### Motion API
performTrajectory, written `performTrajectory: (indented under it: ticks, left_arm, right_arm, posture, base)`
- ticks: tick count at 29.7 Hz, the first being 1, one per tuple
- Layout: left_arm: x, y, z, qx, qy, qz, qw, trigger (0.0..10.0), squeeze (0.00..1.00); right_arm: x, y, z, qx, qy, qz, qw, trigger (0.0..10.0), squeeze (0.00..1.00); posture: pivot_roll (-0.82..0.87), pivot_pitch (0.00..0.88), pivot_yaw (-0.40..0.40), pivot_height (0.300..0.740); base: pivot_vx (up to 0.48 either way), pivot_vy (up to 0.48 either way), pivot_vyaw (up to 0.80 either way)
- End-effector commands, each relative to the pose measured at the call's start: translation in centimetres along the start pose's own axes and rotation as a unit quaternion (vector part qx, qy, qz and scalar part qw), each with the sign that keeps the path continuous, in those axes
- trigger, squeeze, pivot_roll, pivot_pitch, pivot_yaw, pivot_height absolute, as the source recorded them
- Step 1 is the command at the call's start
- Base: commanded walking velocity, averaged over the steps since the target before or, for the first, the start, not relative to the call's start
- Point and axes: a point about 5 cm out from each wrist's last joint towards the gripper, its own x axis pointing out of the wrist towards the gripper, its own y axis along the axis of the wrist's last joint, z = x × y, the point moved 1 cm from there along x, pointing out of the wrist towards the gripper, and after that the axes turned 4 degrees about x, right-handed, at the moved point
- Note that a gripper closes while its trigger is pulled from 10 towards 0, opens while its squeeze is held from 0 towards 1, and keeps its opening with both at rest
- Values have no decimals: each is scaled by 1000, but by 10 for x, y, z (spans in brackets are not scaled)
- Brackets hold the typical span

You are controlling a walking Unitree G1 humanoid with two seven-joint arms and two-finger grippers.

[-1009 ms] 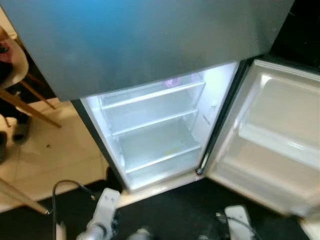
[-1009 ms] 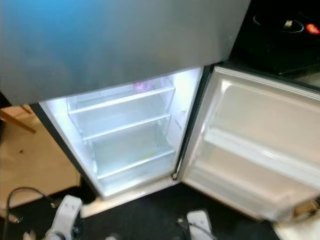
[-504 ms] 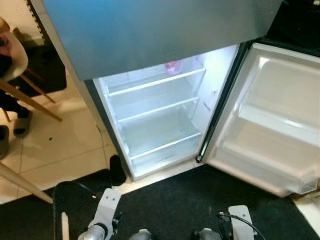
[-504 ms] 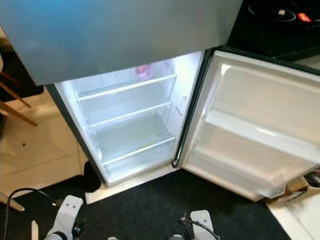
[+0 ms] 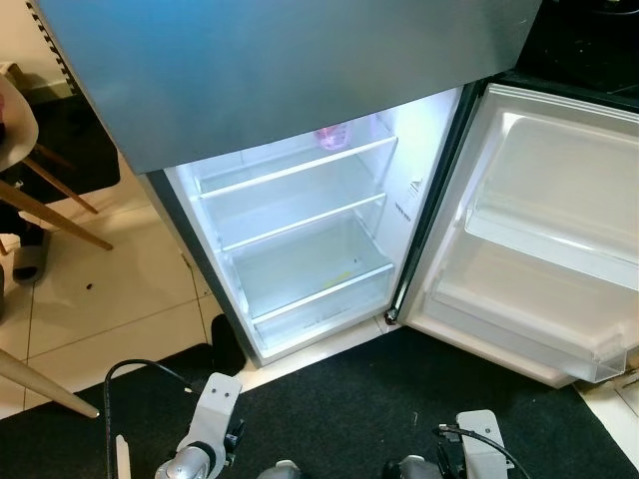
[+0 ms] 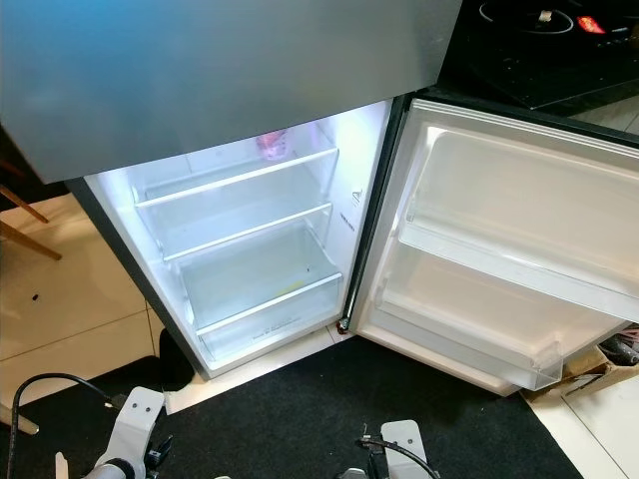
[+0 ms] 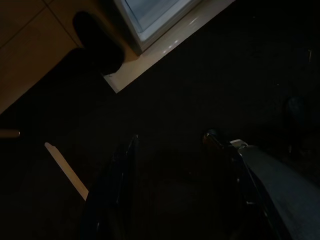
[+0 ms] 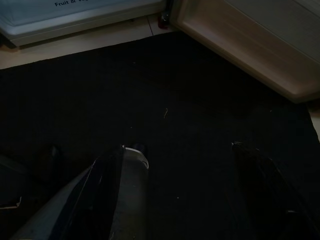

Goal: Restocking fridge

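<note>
The tall grey steel fridge point(image 5: 290, 80) stands straight ahead, its lower white door point(image 5: 539, 239) swung wide to the robot's right and the lit compartment exposed. Inside are two clear glass shelves point(image 5: 300, 165) and a clear crisper drawer point(image 5: 315, 299) at the bottom; a single pink-capped container point(image 5: 334, 135) sits at the back of the top shelf, too blurred to tell more. The door carries two clear plastic bins point(image 5: 544, 254), with nothing visible in them. A black floor mat point(image 5: 399, 399) lies in front, beside cream tiles point(image 5: 90, 299). The left gripper point(image 7: 170, 145) hangs low over the mat, fingers spread and holding nothing; the right gripper point(image 8: 187, 150) likewise, released and apart.
</note>
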Motion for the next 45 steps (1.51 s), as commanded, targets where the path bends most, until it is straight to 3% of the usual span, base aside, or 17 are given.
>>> performTrajectory:
  ticks: [1, 8, 45]
  left_arm:
    - [-3, -9, 0, 3, -5, -15, 1000, 10000, 0]
    - [-3, -9, 1, 8, -13, -13, 1000, 10000, 0]
    - [-4, -10, 2, 10, -13, -12, 1000, 10000, 0]
  right_arm:
    - [-5, -13, 0, 2, -1, -22, 1000, 10000, 0]
    - [-5, -13, 0, 1, -1, -23, 1000, 10000, 0]
    - [-5, -12, 1, 0, 0, -21, 1000, 10000, 0]
  posture:
    - [-82, 150, 6, 727]
    - [-82, 151, 5, 727]
    - [-82, 146, 6, 727]
  base:
    - [0, 0, 0]
    - [0, -79, 0]
    - [0, -388, 0]
